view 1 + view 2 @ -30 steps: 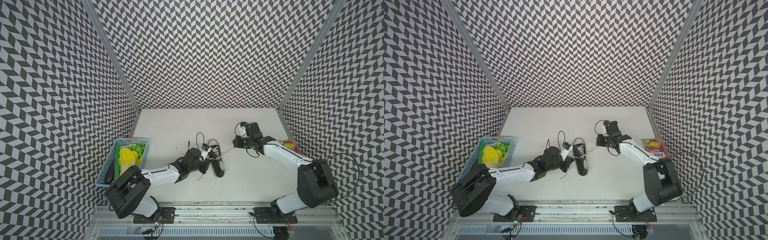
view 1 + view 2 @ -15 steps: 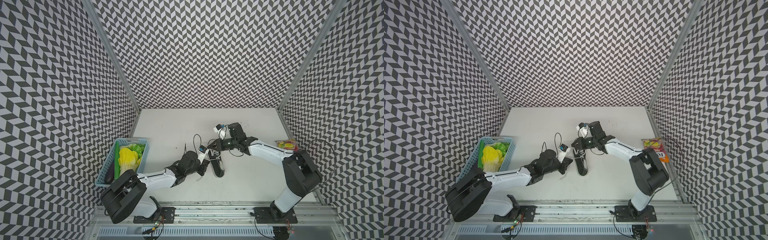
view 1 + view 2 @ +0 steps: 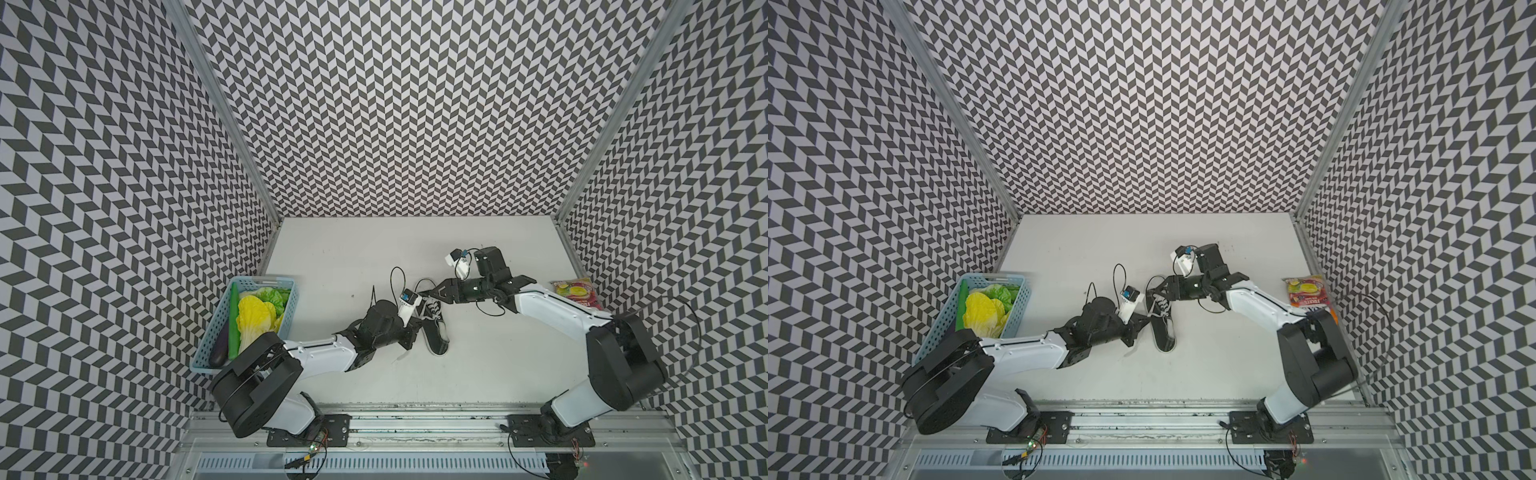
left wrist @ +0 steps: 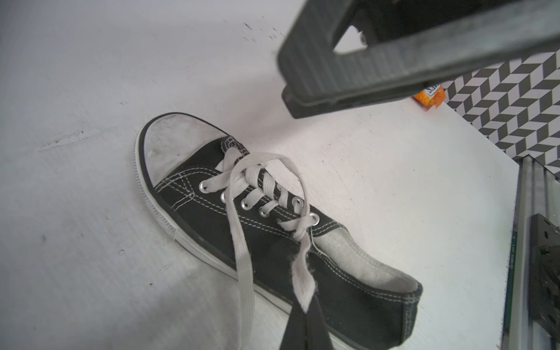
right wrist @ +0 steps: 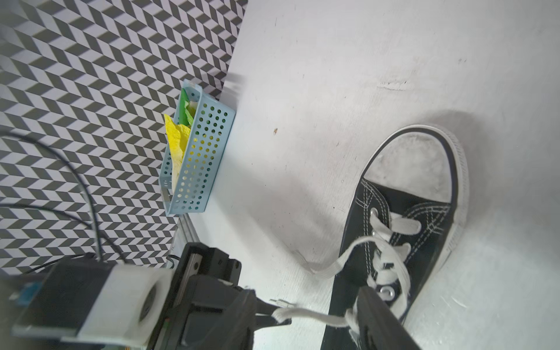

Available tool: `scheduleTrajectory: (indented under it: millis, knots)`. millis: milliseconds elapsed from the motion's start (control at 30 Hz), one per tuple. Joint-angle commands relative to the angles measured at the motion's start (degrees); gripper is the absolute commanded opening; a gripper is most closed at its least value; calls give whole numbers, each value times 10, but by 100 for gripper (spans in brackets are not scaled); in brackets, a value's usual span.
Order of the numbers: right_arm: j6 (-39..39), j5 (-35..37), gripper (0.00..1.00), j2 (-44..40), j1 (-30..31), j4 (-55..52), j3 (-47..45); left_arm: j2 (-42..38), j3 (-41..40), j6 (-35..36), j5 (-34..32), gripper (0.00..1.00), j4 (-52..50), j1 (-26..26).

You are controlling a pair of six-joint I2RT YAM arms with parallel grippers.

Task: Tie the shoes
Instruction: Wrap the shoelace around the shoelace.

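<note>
shoe: one black canvas low-top shoe (image 4: 272,248), upright on its sole. White toe cap (image 4: 172,145) scuffed grey, white sole edge, white stitching, metal eyelets, grey insole.
shoe place: on the white table (image 3: 374,249), well apart from the blue basket (image 3: 291,305), roughly between it and the snack packet (image 3: 575,293). Heel toward the front rail (image 3: 415,417).
laces: white laces (image 4: 266,181) threaded up the eyelets, ends crossed once at the top pair, untied. One end arcs over the tongue and trails onto the table on the basket side.
left gripper: my left gripper (image 4: 304,321) sits between basket and shoe, just beside the shoe. Fingertips pinched tight on the other, frayed lace end (image 4: 303,281), which runs near-straight back to the top eyelets.
right gripper: my right gripper (image 3: 428,293) is past the shoe from the basket, above its toe half. Jaws apart, nothing between them.
left wrist only: full toe cap, insole, the fray in my grip. Packet shows as just an orange corner (image 4: 430,95).
right wrist only: one right finger (image 5: 381,318) over the top eyelets, contact can't tell. Basket's perforated wall (image 5: 206,157), leaves poking above it.
top views only: toe cap hidden under my right gripper. Basket contents readable: yellow-green cabbage (image 3: 255,318), cucumber (image 3: 234,320), aubergine (image 3: 220,353). Packet partly covered by my right arm, farthest from the basket.
</note>
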Motion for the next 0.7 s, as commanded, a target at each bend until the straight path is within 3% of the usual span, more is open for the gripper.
scheduleTrajectory:
  millis: [0, 167, 433, 667]
  knots:
    - [1, -44, 51, -22, 3, 44, -48, 25, 27, -6, 23, 0, 39, -2]
    - [-6, -99, 49, -16, 3, 89, -79, 55, 43, -1, 38, 0, 44, -2]
    - [-68, -100, 50, 30, 3, 87, -61, 74, 48, 1, 56, 0, 46, -2]
    - [-99, -108, 43, 75, 4, 69, -29, 72, 49, 1, 59, 0, 46, -2]
